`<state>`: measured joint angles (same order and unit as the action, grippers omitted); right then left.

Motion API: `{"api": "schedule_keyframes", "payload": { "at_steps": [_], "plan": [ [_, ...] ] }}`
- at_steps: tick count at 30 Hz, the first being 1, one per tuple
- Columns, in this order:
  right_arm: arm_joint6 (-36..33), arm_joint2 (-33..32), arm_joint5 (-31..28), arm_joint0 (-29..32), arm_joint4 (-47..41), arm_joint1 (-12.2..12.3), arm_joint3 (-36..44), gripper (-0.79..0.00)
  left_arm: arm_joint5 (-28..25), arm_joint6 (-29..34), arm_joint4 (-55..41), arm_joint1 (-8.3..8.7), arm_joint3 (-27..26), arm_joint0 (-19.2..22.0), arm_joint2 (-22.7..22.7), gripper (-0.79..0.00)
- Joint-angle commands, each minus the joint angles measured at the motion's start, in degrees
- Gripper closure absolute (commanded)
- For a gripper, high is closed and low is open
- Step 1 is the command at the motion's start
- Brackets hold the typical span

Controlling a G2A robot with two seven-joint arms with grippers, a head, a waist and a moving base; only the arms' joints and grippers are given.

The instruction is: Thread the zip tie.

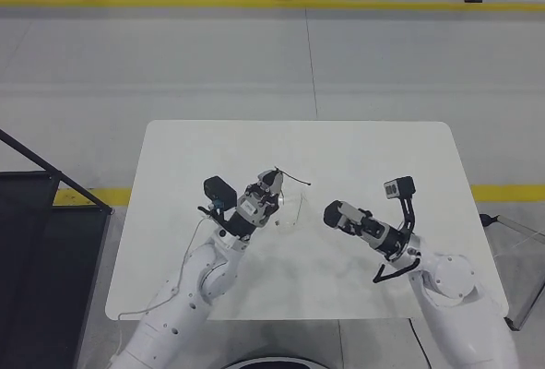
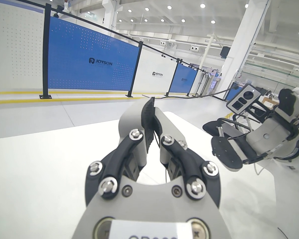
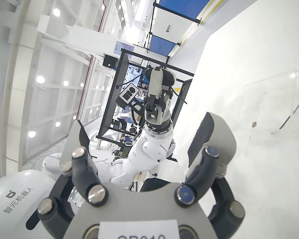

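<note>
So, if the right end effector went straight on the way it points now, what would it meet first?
Probably the left end effector, shut on the zip tie: the right wrist view shows it straight ahead of the open right end effector. Depth is unclear, so it could pass beside.

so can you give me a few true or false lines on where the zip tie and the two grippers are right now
1. The left gripper has its fingers shut on the zip tie. True.
2. The right gripper grips the tie's other end. False: its fingers are wide open and hold nothing.
3. The zip tie lies flat on the table. False: it is held above the table, sticking out from the left gripper's fingers.
4. A clear plastic piece lies on the table. True.
5. The two grippers touch each other. False: there is a gap between them.
</note>
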<state>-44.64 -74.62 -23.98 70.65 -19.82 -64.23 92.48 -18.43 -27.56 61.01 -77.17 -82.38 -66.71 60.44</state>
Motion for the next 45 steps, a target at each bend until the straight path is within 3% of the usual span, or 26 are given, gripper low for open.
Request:
{"api": "schedule_keyframes", "payload": {
  "at_steps": [1,4,6,20,30,45],
  "plan": [
    [-0.34,1.10,-4.48,-1.12,-0.46,-0.29,-2.58,-0.785,-0.86,0.24,-3.59,-0.39,-0.09,-0.05,-0.65,0.000],
    [-1.75,3.09,-12.90,-2.52,-1.74,-0.81,-6.35,-0.785,-1.10,0.89,-7.59,-0.90,0.01,0.31,-1.19,0.000],
    [-2.55,4.40,-15.34,-3.72,-1.13,-1.07,-8.81,-0.785,-2.42,2.35,-11.82,-1.29,0.15,0.47,-1.82,0.000],
    [-1.60,5.96,-15.35,-3.45,0.46,-1.33,-8.01,-0.779,-3.86,6.61,-17.46,-1.64,-1.54,-0.18,-1.45,0.000],
    [-0.54,10.50,-15.56,-7.15,2.31,-2.44,-11.14,-0.348,-5.24,8.73,-18.65,-1.88,-2.56,-1.05,-1.17,0.000],
    [0.66,12.27,-14.03,-9.34,3.09,-3.09,-13.53,-0.348,-6.92,8.62,-19.07,-2.35,-2.29,-1.40,-0.60,0.000]
  ]
}}
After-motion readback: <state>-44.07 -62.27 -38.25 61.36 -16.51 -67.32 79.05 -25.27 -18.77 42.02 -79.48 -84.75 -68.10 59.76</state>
